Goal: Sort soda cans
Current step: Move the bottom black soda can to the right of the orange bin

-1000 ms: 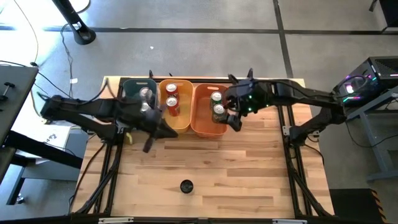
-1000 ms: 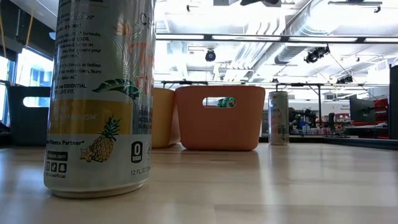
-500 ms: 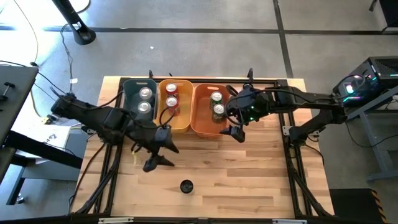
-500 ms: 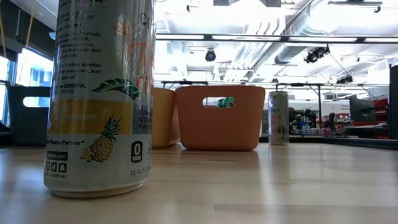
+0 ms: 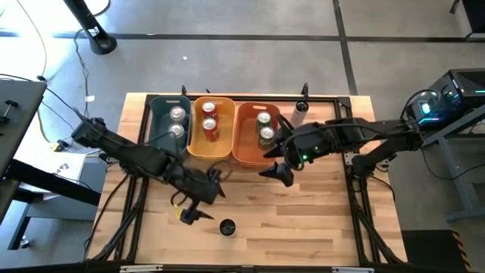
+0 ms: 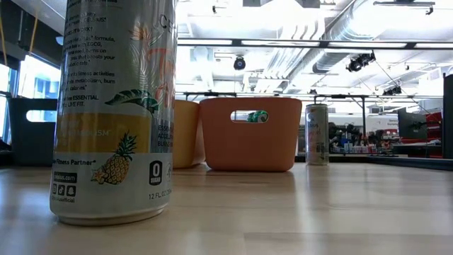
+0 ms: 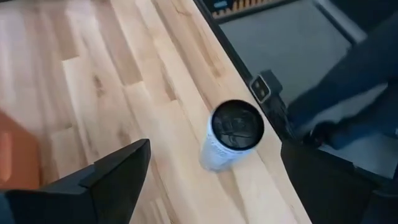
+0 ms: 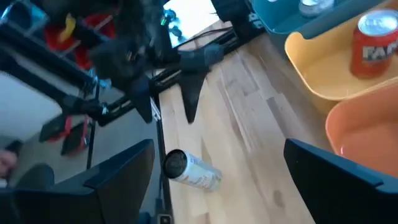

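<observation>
A pale soda can with a black top (image 5: 226, 227) stands upright near the table's front edge; it also shows as the can (image 7: 230, 134) and the can (image 6: 113, 106). My left gripper (image 5: 203, 205) hovers open just to its left and short of it, touching nothing. My right gripper (image 5: 276, 174) hangs open in front of the orange bin (image 5: 246, 152). Two silver cans sit in the teal bin (image 5: 158, 120), two red ones in the yellow bin (image 5: 221, 144), two green ones in the orange bin. Another can (image 5: 301, 107) stands at the far edge.
The three bins stand in a row along the table's far side. Bare wooden table (image 5: 303, 220) lies between the bins and the front edge. Metal frame rails (image 5: 356, 205) run along both sides of the table.
My left gripper has swung away from the teal bin toward the table's near edge and down, toward the black-topped can, and has opened. My right gripper has drawn back from over the orange bin toward the near edge. No can has moved.
</observation>
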